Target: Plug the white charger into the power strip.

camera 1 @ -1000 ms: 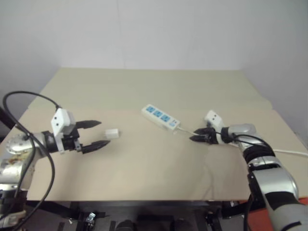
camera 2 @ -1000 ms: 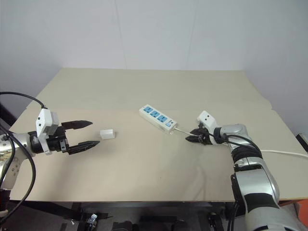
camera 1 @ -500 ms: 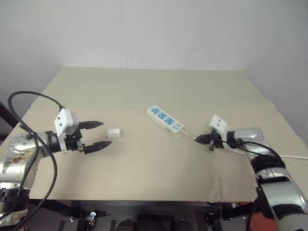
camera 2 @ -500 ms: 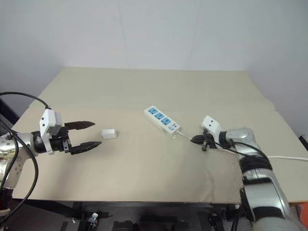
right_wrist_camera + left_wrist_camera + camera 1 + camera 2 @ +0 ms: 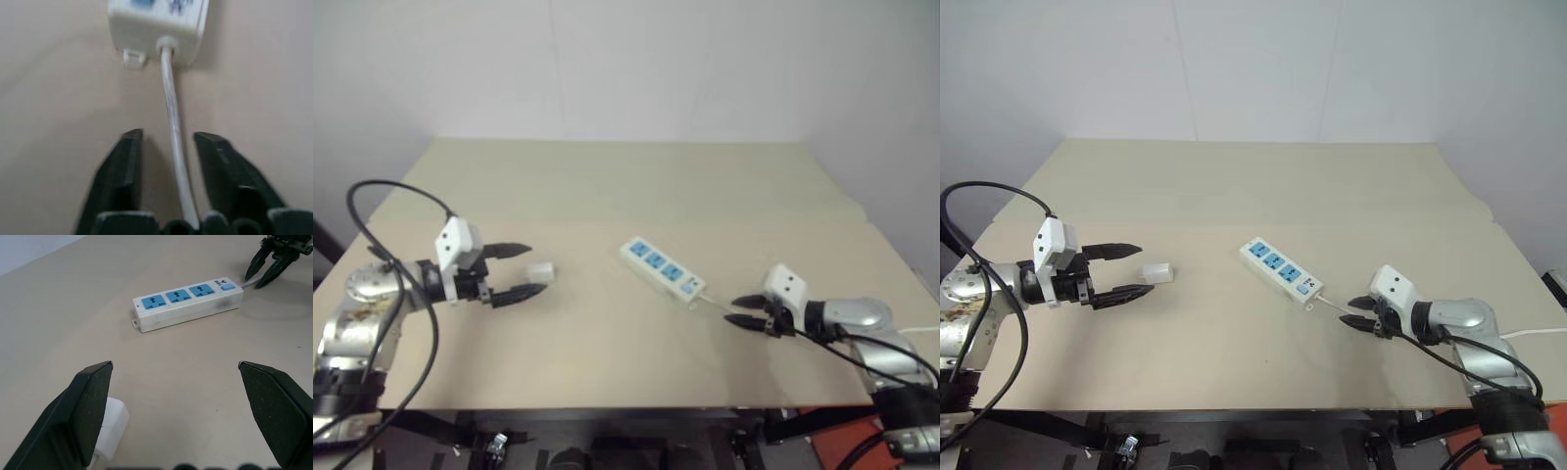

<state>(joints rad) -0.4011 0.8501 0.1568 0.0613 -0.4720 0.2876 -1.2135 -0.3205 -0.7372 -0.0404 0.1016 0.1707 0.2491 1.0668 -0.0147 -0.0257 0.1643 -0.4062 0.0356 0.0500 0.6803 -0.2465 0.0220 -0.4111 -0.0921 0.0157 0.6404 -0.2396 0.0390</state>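
charger just beyond spread left claw | right claw spread astride cord

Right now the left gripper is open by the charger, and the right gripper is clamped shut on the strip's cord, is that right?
Not quite. The right gripper is not clamped: its fingers stand apart on either side of the cord with gaps showing, as the right wrist view shows. The rest holds: the left gripper is open by the charger, and the cord runs from the strip.
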